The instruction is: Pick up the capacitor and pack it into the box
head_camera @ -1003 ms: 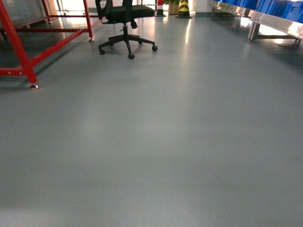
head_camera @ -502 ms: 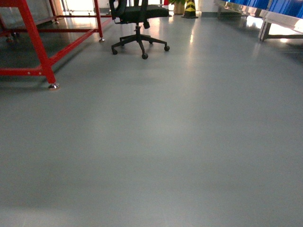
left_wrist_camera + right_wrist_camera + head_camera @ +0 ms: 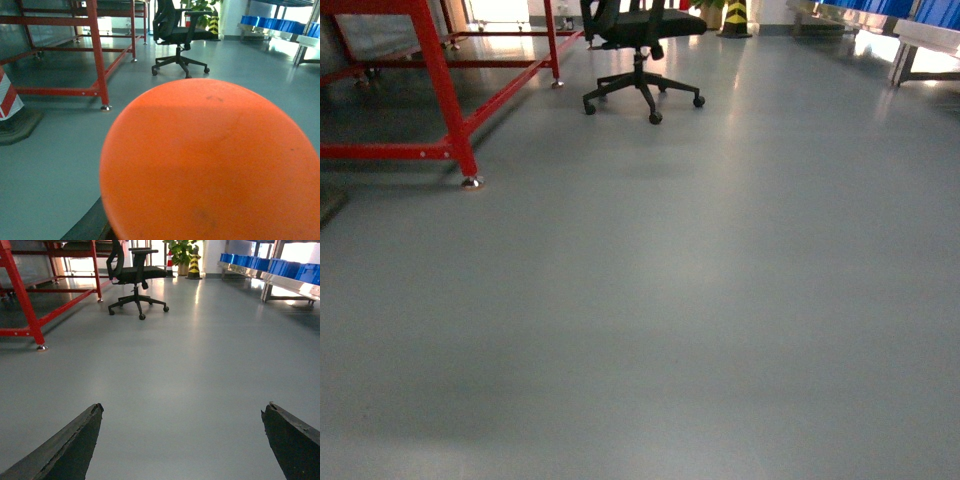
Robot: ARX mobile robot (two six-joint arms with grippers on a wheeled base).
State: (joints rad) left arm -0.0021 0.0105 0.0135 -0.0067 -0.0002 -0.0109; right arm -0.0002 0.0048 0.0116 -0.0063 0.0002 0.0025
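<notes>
A large round orange thing, which I take to be the capacitor, fills most of the left wrist view, hanging above the grey floor. Only a dark sliver of one of the left gripper's fingers shows beside it, at the bottom left, so the gripper appears shut on it. My right gripper is open, its two dark fingertips wide apart over bare floor with nothing between them. The box is out of view. Neither gripper shows in the head view.
A red steel frame stands at the left, with a black office chair behind it. Blue bins line a shelf at the right. A red-and-white striped cone, a potted plant and a yellow-black bollard also stand nearby.
In the head view the red frame and the office chair have slid rightward. The view is turning left over the floor.
</notes>
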